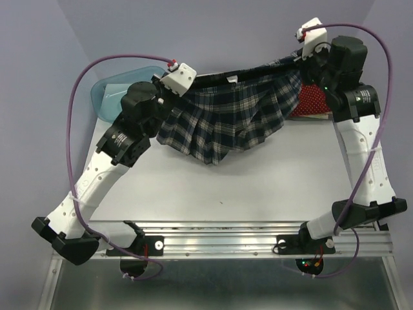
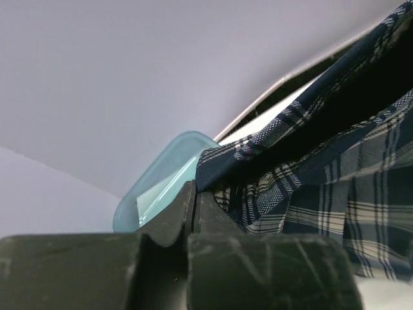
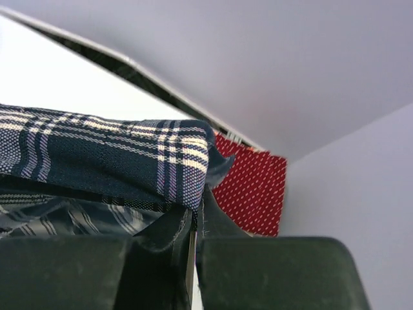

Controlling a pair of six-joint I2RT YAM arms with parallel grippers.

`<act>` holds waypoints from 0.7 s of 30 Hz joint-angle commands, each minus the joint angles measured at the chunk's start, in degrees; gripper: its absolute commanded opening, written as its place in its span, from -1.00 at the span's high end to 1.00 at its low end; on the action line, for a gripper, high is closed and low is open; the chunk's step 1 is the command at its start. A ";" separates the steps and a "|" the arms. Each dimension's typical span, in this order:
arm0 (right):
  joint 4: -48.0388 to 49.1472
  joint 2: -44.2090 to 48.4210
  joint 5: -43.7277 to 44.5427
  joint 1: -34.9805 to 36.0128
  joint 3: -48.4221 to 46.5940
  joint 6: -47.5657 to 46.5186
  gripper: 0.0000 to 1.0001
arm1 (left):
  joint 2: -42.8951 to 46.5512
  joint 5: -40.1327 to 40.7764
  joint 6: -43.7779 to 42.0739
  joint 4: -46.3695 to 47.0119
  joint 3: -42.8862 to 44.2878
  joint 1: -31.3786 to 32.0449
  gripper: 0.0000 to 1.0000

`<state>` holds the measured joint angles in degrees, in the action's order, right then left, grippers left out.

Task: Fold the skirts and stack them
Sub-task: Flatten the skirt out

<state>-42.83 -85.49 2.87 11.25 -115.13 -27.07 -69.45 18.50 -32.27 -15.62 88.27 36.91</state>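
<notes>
A: Where is the plaid skirt [image 1: 226, 116] being held?

B: It is being stretched across the upper middle of the top view. Its waistband [image 1: 258, 68] is being pulled into a line from the left up to the right, and the pleats are being let hang toward the table [image 1: 258, 187]. Whether the hem is touching the table cannot be told.

A: And how is it being gripped?

B: One end of the waistband is being pinched by the left gripper [image 1: 192, 81], clenched at the upper left. The other end is being pinched by the right gripper [image 1: 303, 55], clenched at the upper right. In both wrist views plaid cloth is being squeezed between closed fingers.

A: Is any writing being shown?

B: A small white tag [image 1: 231, 78] is being shown on the waistband near the top centre, but it is too small to be read. The marks on the arms are too small as well.

A: What else is being seen?

B: The red skirt [image 1: 314, 100], dotted white, is being partly hidden by the right arm at the upper right. The bin [image 1: 111, 93] is being partly covered by the left arm at the upper left.
</notes>
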 commanded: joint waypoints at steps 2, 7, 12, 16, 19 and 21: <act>-1.03 1.38 11.36 -2.02 -2.74 -2.89 0.99 | 4.94 7.07 -2.62 1.03 4.98 -1.75 1.00; 4.06 0.51 12.33 -2.02 3.23 -3.87 0.99 | 3.10 6.46 -3.23 3.47 3.50 -1.75 1.00; 9.68 -6.06 13.03 -2.02 2.64 -4.31 0.99 | -2.33 6.55 -4.38 11.47 0.59 -3.67 1.00; 11.54 -15.91 13.74 -2.02 -5.69 -3.96 0.99 | -12.88 -0.63 1.13 10.09 10.65 -11.12 1.00; 11.71 -25.81 15.05 -2.02 -17.90 -3.87 0.99 | -22.98 -4.34 3.87 8.42 21.36 -15.79 1.00; 12.59 -30.85 16.45 -2.02 -24.79 -4.66 0.99 | -27.56 -7.77 4.41 8.32 26.84 -17.21 1.00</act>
<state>-37.80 -111.44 10.33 11.68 -128.40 -29.85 -93.78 11.79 -30.24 -10.81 103.55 24.67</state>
